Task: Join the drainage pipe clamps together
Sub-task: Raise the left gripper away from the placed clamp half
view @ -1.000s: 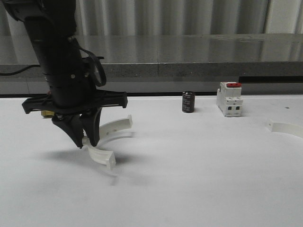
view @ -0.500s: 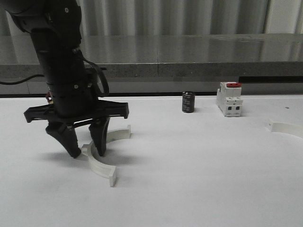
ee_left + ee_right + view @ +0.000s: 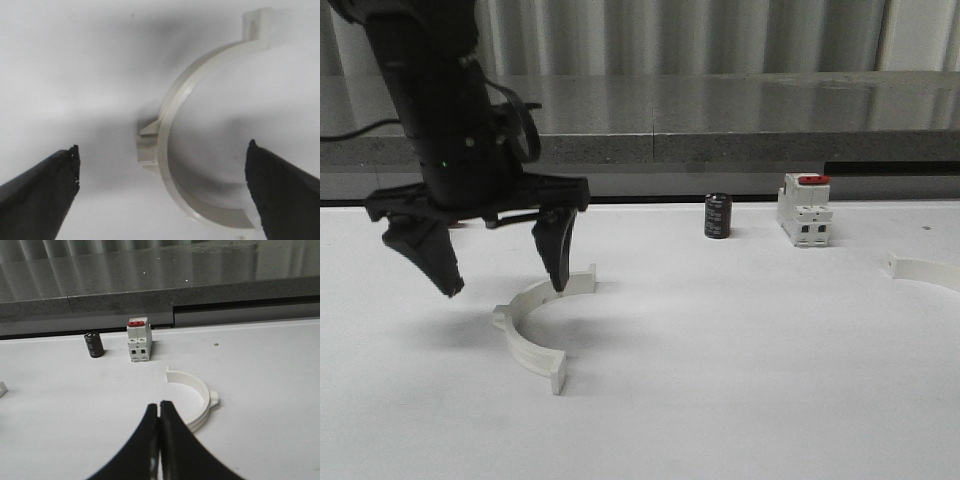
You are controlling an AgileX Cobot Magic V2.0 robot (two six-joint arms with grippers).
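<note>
One white half-ring drainage pipe clamp [image 3: 528, 335] lies flat on the white table at the left, its tabbed ends free. My left gripper [image 3: 505, 288] hangs open just above it, fingers spread wide and touching nothing. In the left wrist view the same clamp [image 3: 165, 130] lies between and below the open left gripper [image 3: 162, 148]. The second clamp half [image 3: 925, 270] rests at the table's far right. In the right wrist view that half-ring [image 3: 202, 390] lies just beyond my right gripper [image 3: 159, 404], which is shut on nothing.
A white boxy breaker with a red switch [image 3: 805, 210] and a small black cylinder [image 3: 718, 216] stand at the back of the table, also seen as the breaker [image 3: 139, 340] and cylinder [image 3: 94, 345]. A grey ledge [image 3: 720, 145] runs behind the table.
My left gripper opened, let go of the clamp half and rose; the half-ring lies flat on the table. The clamp at the right has not moved.
</note>
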